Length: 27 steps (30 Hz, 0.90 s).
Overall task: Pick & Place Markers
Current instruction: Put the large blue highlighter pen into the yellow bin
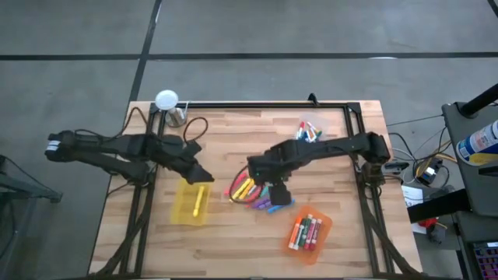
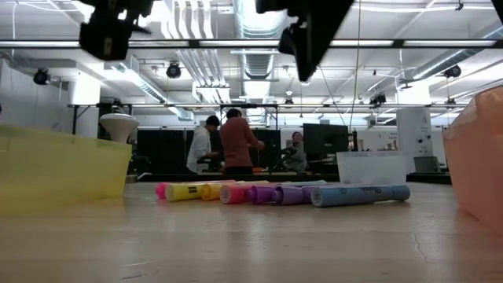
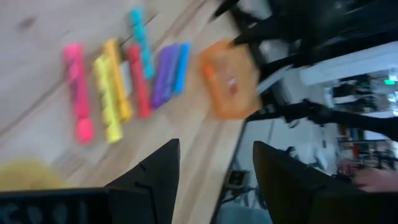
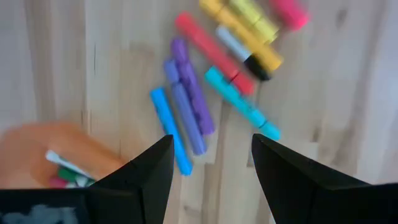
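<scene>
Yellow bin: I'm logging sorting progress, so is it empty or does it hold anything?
Not empty: the yellow bin holds one yellow marker, seen from the high view.

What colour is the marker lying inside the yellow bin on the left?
Yellow. The marker in the yellow bin matches it, clearest in the high view.

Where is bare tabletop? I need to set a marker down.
Free: the near strip between the yellow bin and orange bin, and the far middle by the clear bin. Crowded: the loose markers under the right tool.
</scene>
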Tool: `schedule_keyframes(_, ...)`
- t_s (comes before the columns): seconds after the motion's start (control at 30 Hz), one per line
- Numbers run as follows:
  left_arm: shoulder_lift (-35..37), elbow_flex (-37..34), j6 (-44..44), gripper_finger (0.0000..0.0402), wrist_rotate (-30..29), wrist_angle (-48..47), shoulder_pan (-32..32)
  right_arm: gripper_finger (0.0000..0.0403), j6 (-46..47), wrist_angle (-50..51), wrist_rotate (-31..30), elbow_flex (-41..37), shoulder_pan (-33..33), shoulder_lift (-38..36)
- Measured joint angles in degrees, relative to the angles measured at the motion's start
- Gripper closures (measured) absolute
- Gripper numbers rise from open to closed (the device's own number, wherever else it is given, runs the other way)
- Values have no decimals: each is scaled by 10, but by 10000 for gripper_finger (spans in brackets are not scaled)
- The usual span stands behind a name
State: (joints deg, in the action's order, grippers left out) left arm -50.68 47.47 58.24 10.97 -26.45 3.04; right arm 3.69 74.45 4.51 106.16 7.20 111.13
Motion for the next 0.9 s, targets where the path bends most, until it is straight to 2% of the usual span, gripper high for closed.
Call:
schedule_keyframes(0.37, 0, 70, -38, 207, -6, 125, 0, 195, -9, -75, 0, -120, 53, 0)
schedule_keyframes(0.5, 0, 90, -50, 207, -6, 145, 0, 195, -4, -108, 0, -162, 61, 0)
schedule_keyframes(0.7, 0, 103, -62, 207, -24, 177, -1, 195, -7, -184, 0, -224, 63, 0)
schedule_keyframes(0.9, 0, 105, -57, 207, -27, 238, -1, 195, 6, -212, 3, -266, 70, 0)
